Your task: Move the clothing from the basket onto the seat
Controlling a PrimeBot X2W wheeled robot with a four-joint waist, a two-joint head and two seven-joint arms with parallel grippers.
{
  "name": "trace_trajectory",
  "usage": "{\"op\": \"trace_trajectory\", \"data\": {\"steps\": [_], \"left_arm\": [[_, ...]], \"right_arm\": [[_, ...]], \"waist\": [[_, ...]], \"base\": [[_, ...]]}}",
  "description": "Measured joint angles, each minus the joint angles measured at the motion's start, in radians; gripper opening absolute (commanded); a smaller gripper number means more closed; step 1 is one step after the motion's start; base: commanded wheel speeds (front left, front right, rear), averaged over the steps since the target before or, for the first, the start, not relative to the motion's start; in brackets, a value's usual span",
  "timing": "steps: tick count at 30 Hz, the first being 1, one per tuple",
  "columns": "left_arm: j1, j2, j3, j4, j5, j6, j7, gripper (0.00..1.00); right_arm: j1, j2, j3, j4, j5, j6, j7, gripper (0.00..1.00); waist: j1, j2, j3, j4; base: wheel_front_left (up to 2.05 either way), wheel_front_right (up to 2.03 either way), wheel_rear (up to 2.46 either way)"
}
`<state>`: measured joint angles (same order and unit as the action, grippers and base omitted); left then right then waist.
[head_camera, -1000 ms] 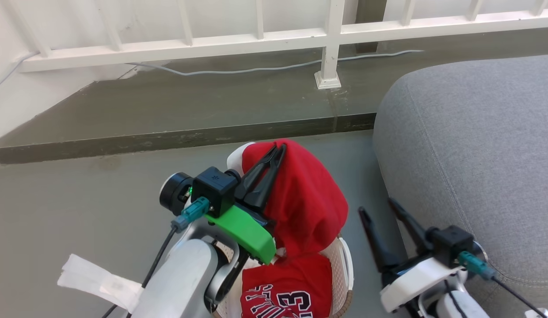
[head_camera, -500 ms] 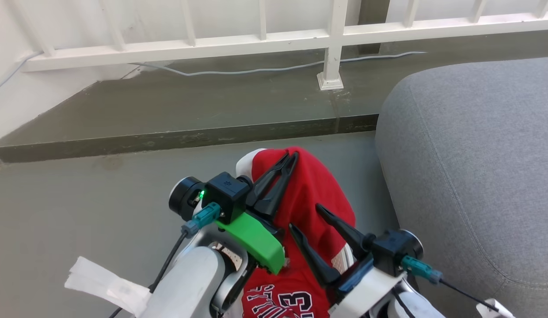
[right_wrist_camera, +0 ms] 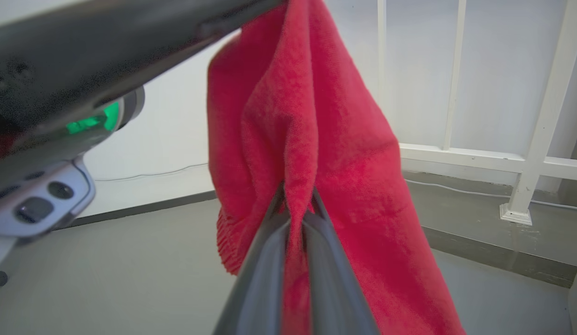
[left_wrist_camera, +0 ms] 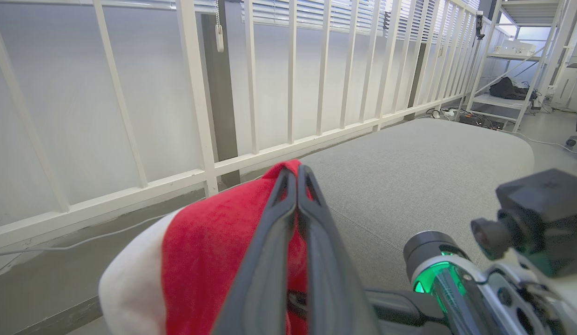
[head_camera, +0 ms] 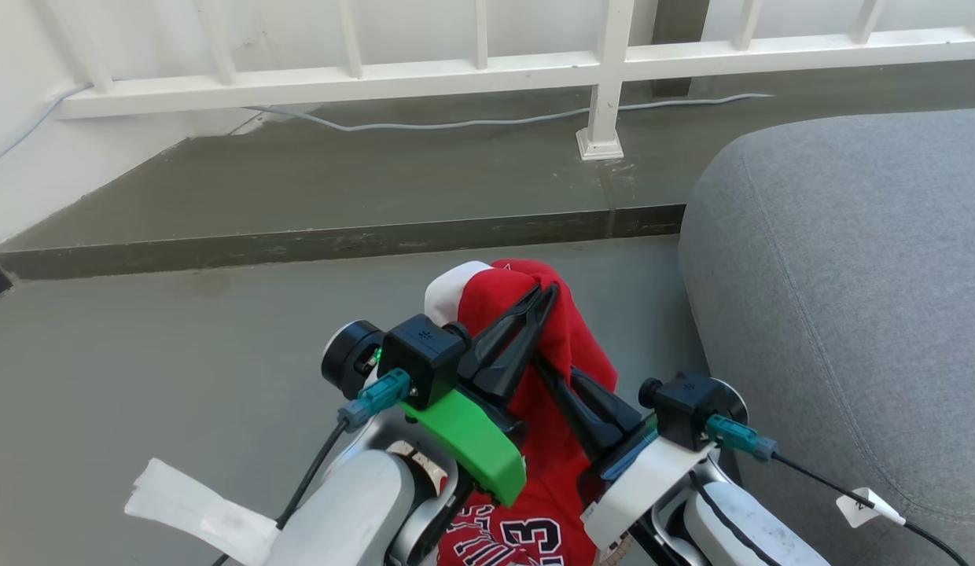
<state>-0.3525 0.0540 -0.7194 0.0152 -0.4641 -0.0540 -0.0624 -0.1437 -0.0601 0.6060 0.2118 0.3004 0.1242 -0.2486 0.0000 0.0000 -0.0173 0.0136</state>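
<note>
**Lifted clear, pinched twice**

Hoisted above the basket [head_camera: 426,470] on the left gripper [head_camera: 546,292], pressed tight on the top fold of the clothing [head_camera: 582,354], one red jersey with a white edge; nipped lower down by the right gripper [right_wrist_camera: 295,195], narrowed onto a hanging pleat of the same cloth, as seen along its own fingers in the right wrist view; left lying below, at the head view's bottom edge, a second jersey [head_camera: 503,538] marked 23. Waiting just to the right, close beside both arms, the grey seat [head_camera: 833,275], broad and round-cornered. Judged soft, light and limp; likely to sag, swing and drape rather than keep a shape; unlikely to slip from a firm pinch, yet apt to trail or snag on the basket rim if carried low. Best gripped on bunched folds or the thick white trim, never on a single thin layer; best carried high, then lowered and let go well in from the seat's edge.
</note>
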Motion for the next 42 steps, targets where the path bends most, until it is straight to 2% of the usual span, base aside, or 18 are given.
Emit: {"op": "trace_trajectory", "data": {"steps": [9, 10, 11, 12, 13, 14, 20, 26, 34, 42], "left_arm": [[0.006, 0.0, -0.006, -0.028, -0.005, 0.0, 0.01, 0.0], [0.007, 0.0, -0.006, -0.032, -0.006, -0.002, 0.01, 0.09], [0.007, 0.0, -0.007, -0.036, -0.007, -0.004, 0.01, 0.09], [0.007, 0.0, -0.01, -0.037, -0.009, -0.004, 0.016, 0.31], [0.007, 0.0, -0.012, -0.039, -0.009, -0.004, 0.019, 0.47], [0.007, 0.0, -0.014, -0.043, -0.009, -0.004, 0.019, 0.98], [0.009, 0.018, -0.017, -0.063, -0.004, -0.004, 0.027, 1.0], [0.025, 0.038, -0.031, -0.075, 0.008, -0.003, 0.038, 1.0], [0.059, 0.085, -0.084, -0.078, 0.051, -0.004, 0.072, 1.0], [0.091, 0.109, -0.09, -0.091, 0.066, 0.003, 0.086, 1.0]], "right_arm": [[-0.036, 0.0, 0.015, 0.022, 0.047, 0.0, 0.0, 0.0], [-0.039, 0.0, 0.015, 0.022, 0.053, 0.0, 0.0, 0.0], [-0.041, 0.0, 0.015, 0.023, 0.054, 0.0, 0.0, 0.0], [-0.044, -0.001, 0.014, 0.023, 0.056, 0.0, 0.0, 0.0], [-0.047, 0.0, 0.012, 0.026, 0.06, 0.0, 0.0, 0.0], [-0.052, 0.0, 0.008, 0.028, 0.062, -0.001, 0.0, 0.0], [-0.06, -0.001, -0.029, 0.038, 0.066, -0.014, -0.001, 0.0], [-0.087, -0.003, -0.1, 0.045, 0.066, -0.051, -0.002, 0.0], [-0.096, -0.058, -0.192, 0.055, 0.061, -0.096, -0.002, 0.0], [-0.095, -0.099, -0.277, 0.054, 0.061, -0.135, -0.002, 0.0]], "waist": [[0.0, 0.0, 0.002, 0.001], [0.0, 0.0, 0.002, 0.0], [0.0, 0.0, 0.002, -0.001], [0.0, 0.0, 0.002, -0.003], [0.0, 0.0, 0.002, -0.004], [0.0, 0.0, 0.002, -0.006], [0.0, 0.0, 0.003, -0.019], [0.0, 0.0, 0.006, -0.044], [0.0, 0.0, 0.013, -0.082], [0.0, 0.0, 0.026, -0.135]], "base": [[0.0, 0.0, 0.0], [0.0, 0.0, 0.0], [0.0, 0.0, 0.0], [0.0, 0.0, 0.0], [0.0, 0.0, 0.0], [0.0, 0.0, 0.0], [0.0, 0.0, 0.0], [0.0, 0.0, 0.0], [0.0, 0.0, 0.0], [0.0, 0.0, 0.0]]}}
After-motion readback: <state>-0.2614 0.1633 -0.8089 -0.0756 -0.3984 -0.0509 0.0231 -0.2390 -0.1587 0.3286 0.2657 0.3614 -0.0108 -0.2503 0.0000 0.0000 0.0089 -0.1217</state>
